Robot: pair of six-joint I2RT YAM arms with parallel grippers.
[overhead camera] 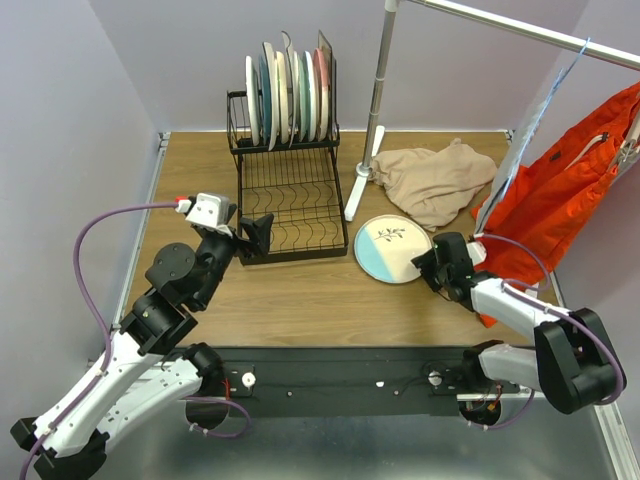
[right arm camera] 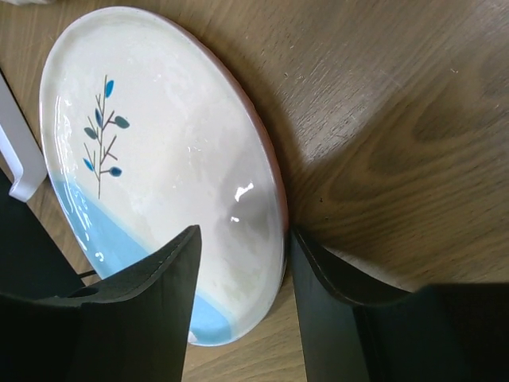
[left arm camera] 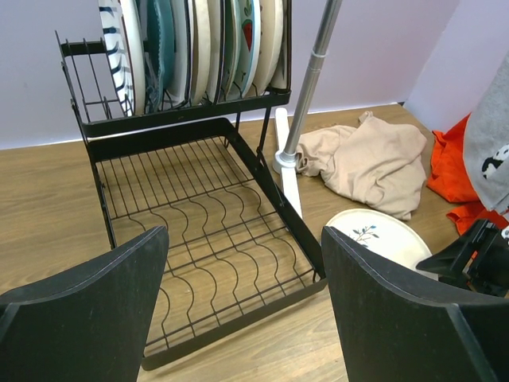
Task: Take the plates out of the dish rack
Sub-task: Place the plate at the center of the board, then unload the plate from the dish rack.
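Wooden worktop (overhead camera: 300,300) beneath everything. Toward its back, the black wire dish rack (overhead camera: 290,200). Just right of the rack, a metal clothes-rail stand (overhead camera: 378,90), white foot alongside the rack's lower tray. Farther right of the rack, an orange garment (overhead camera: 590,190) hanging, and a beige cloth (overhead camera: 440,180) crumpled on the wood. In the rack's upper basket, a row of plates (overhead camera: 290,95) upright on edge. Right of the rack's front corner, flat on the wood, a cream-blue plate (overhead camera: 392,248) with a leafy sprig. At the rack's front left corner, the left end effector (left arm camera: 242,239): released, jaws wide, nothing between. Right end effector (right arm camera: 245,235) astride the cream-blue plate's near rim, one finger over the glaze, the other beyond the edge; not clenched on it.
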